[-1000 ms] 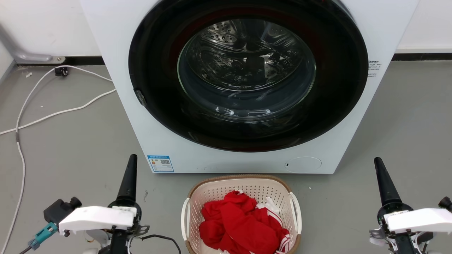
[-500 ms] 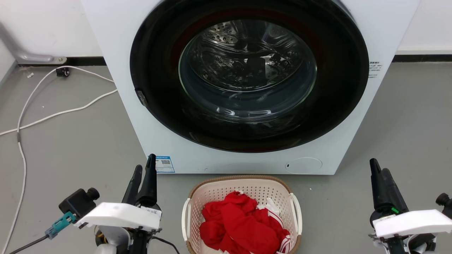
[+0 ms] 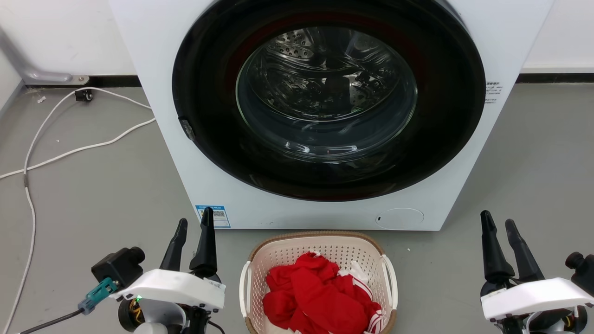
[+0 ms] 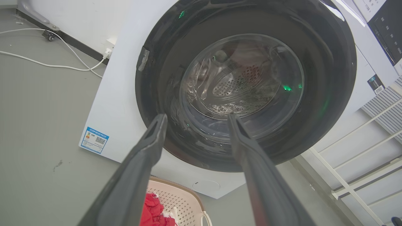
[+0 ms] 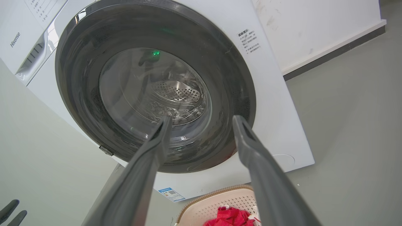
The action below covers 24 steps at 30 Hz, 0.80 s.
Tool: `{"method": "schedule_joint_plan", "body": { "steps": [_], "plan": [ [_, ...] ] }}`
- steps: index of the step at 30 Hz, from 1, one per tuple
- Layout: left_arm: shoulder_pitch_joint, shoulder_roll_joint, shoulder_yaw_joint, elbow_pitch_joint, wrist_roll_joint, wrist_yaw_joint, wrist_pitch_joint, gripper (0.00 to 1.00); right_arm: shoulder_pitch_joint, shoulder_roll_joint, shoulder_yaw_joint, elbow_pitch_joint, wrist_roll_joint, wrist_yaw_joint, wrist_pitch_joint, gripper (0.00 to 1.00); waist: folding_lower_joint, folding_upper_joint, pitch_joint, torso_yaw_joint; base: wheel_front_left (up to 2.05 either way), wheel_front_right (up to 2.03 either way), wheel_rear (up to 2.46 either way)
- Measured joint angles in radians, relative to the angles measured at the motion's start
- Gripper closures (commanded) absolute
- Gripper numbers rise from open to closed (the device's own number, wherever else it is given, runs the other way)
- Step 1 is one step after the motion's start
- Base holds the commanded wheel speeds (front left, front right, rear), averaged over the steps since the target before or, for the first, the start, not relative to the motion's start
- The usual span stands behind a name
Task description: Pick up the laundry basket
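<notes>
The left gripper (image 3: 195, 216) and right gripper (image 3: 497, 218) have long tapering black fingers (image 3: 205, 246) above glossy white shells (image 3: 171, 287). A teal plug (image 3: 95, 292) with a dark cable (image 3: 46, 322) enters the left wrist's black block (image 3: 118, 266).

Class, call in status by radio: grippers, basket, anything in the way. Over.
Left gripper jaws open, empty. Right gripper same. Basket on floor between them, untouched, holding red clothes. Washer behind basket.

"Hisense" at the top of the washing machine (image 5: 273, 103) — blue sticker (image 5: 171, 194) print illegible
</notes>
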Motion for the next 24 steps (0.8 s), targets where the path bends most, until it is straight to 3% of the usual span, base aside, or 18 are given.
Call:
{"method": "schedule_joint_plan", "body": {
  "steps": [24],
  "plan": [
    [0.0, 0.0, -0.034, 0.009, 0.286, 0.034, -0.06, 0.0, 0.026, 0.001, 0.008, -0.049, -0.294, 0.0, -0.023, 0.0, 0.0, 0.0, -0.005, 0.005, 0.0, 0.0, 0.0]
  ]
}}
